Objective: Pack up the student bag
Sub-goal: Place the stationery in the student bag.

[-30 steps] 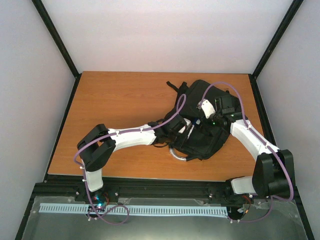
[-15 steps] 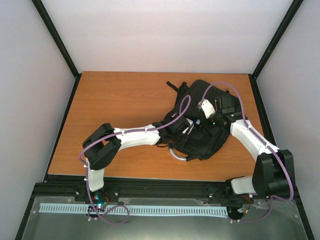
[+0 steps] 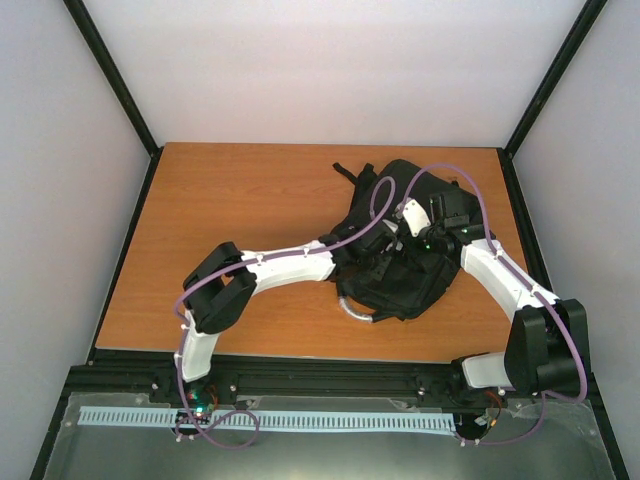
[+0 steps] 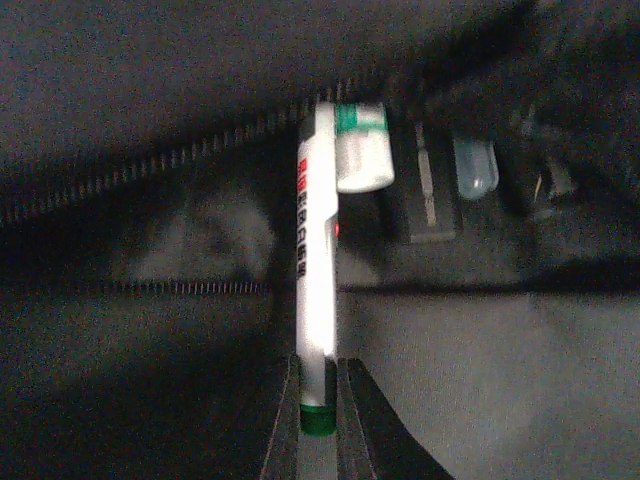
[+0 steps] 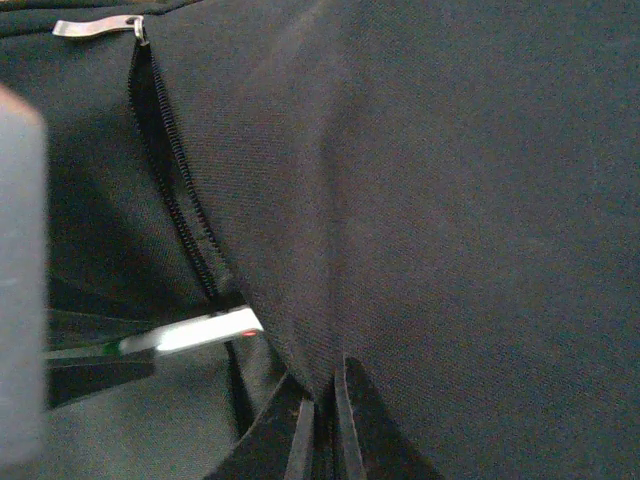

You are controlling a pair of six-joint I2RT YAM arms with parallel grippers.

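Orange-brown wooden table, enclosed by plain white walls, shown from above and from both wrists. On the right half of the table lies the large black soft fabric student bag, with its grey-silver handle loop at the near edge. The left arm reaches from the near left across to the bag. The right arm bends in from the near right.

Left wrist view: the left gripper is clenched on the green-tipped end of a slim white marker pen with red lettering. One finger lies against each side of the pen, which points away into the open bag. A row of black zip teeth runs to its left.

Right wrist view: the right gripper is closed, with its fingers pressed together on a fold of the bag's black fabric. The pen shows at the left, beside the zip opening. A small silver zip pull lies at the far left.
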